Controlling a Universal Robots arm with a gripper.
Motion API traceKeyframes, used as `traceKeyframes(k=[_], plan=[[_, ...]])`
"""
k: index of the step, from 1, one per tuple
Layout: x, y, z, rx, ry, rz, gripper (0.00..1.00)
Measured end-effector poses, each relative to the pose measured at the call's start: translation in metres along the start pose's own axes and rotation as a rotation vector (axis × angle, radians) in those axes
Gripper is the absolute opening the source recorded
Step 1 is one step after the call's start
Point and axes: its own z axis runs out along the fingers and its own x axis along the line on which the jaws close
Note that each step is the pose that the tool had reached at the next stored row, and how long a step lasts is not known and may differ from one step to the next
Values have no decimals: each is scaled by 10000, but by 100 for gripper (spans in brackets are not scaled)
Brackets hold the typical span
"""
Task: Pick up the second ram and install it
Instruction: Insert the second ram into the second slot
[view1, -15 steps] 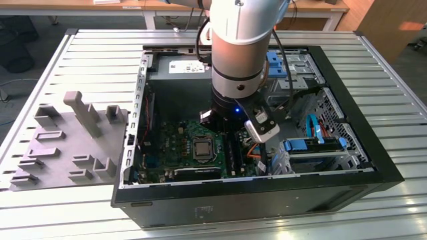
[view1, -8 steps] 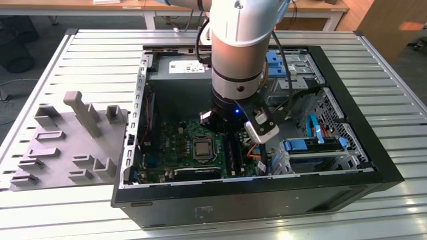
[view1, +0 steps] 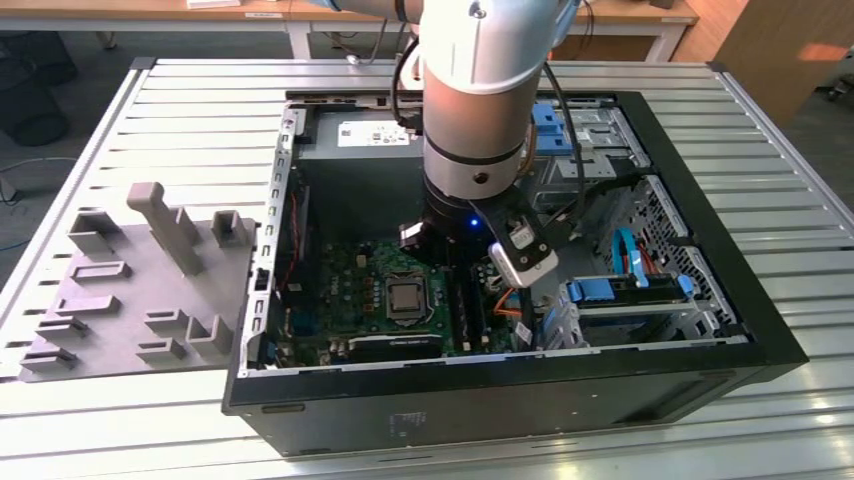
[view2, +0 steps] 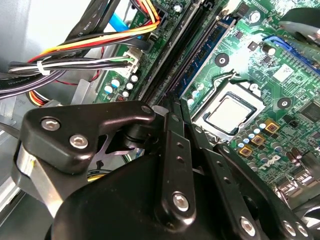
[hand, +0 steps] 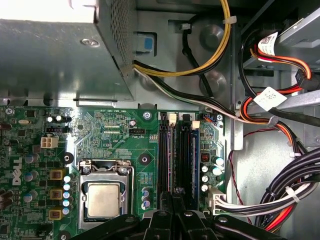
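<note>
Exterior view frames a black steel computer case (view1: 694, 330) lying open on a ribbed metal table (view1: 160, 110), with a grey moulded fixture tray (view1: 134, 290) at the exterior view's left and the silver arm (view1: 481, 90) reaching down into the case. Both wrist views show more closely the glossy green motherboard (hand: 115, 135), its square metal processor (hand: 103, 198), and bundled orange, yellow and black cables (hand: 280, 120). The second ram (hand: 194, 155), a slim blue stick, stands on edge in the slot strips just right of the processor, directly ahead of the gripper (hand: 176, 192). Its matte black fingers (view2: 177, 145) are drawn nearly together, tips at the slots; whether they pinch the stick I cannot tell.
</note>
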Motion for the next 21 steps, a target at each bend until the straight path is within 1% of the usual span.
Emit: traceKeyframes(k=[4, 11, 21], plan=[[0, 0, 0, 1, -2, 34, 12], [-2, 0, 3, 17, -23, 363, 12], [-1, -1, 17, 19, -23, 379, 12]])
